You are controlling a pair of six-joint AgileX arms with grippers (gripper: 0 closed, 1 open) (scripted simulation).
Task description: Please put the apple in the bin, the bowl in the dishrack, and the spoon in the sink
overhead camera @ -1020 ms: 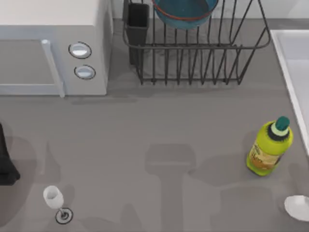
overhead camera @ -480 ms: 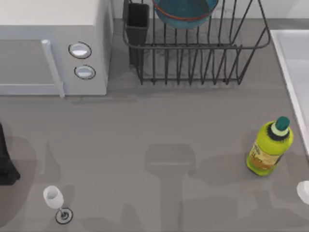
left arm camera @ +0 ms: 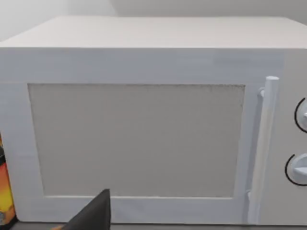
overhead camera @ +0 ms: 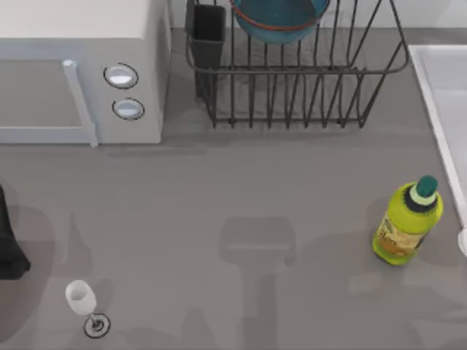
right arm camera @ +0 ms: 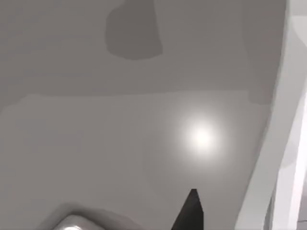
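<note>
The teal-blue bowl (overhead camera: 279, 18) with its reddish rim sits in the black wire dishrack (overhead camera: 292, 87) at the back. The pale sink (overhead camera: 432, 109) runs along the table's right edge. A white sliver of the spoon (overhead camera: 464, 244) shows at that edge, just below the sink's near corner. In the right wrist view my right gripper (right arm camera: 144, 226) hangs over the grey table beside the sink rim (right arm camera: 280, 143), one dark fingertip (right arm camera: 193, 208) next to the pale spoon (right arm camera: 72, 223). My left arm (overhead camera: 7, 251) stays parked at the left edge. The apple and the bin are out of view.
A white microwave (overhead camera: 80, 73) with two round knobs fills the back left and faces the left wrist camera (left arm camera: 144, 134). A green bottle (overhead camera: 407, 222) stands upright close to the sink rim. A tiny wine glass (overhead camera: 82, 300) stands at the front left.
The spoon has moved from the front right corner toward the back along the right edge, nearly leaving the top view. Nothing else has shifted.
</note>
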